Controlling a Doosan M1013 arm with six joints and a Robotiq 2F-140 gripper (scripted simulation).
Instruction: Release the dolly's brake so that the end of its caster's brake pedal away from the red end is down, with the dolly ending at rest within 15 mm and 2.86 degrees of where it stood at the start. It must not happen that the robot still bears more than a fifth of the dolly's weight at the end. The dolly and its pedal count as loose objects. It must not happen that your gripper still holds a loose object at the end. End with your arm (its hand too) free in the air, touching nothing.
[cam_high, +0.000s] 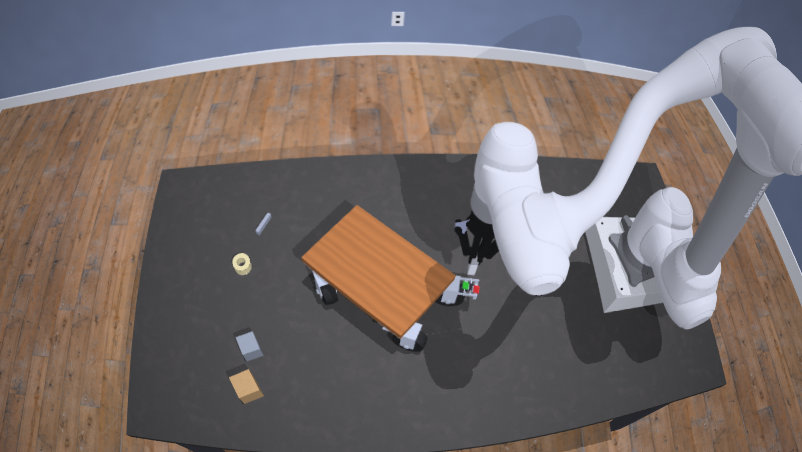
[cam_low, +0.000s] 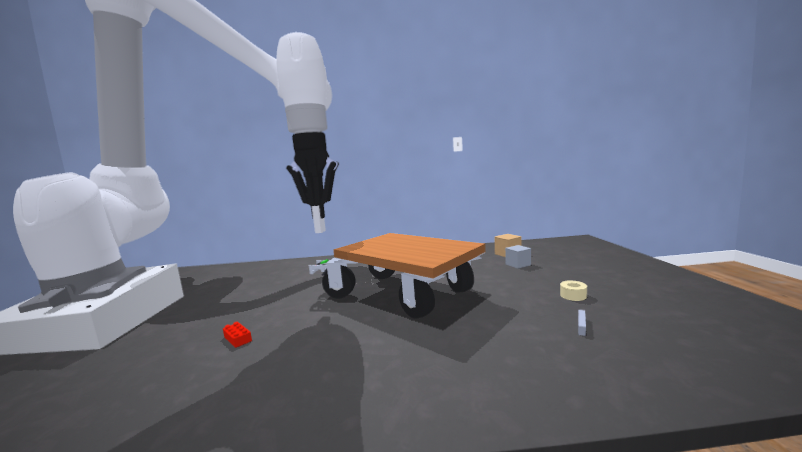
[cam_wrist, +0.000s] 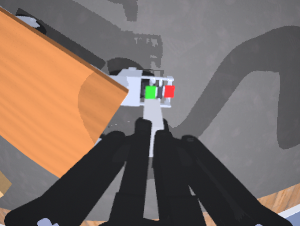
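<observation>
The dolly (cam_high: 377, 268) has an orange wooden deck on white brackets with black casters; it stands on the dark table and also shows in the exterior view (cam_low: 410, 253). Its brake pedal (cam_high: 469, 287) sticks out from the right corner caster, with a green end toward the deck and a red end outward; in the wrist view (cam_wrist: 159, 92) it lies just ahead of the fingertips. My gripper (cam_low: 318, 224) is shut and empty, pointing straight down, well above the table and above the pedal's side of the dolly. It also shows in the top view (cam_high: 472, 267) and in the wrist view (cam_wrist: 154, 122).
A red brick (cam_low: 237, 334) lies on the table toward the robot base (cam_low: 84, 308). A cream ring (cam_high: 240, 261), a small grey bar (cam_high: 262, 223), a grey cube (cam_high: 248, 344) and a tan cube (cam_high: 245, 385) lie left of the dolly.
</observation>
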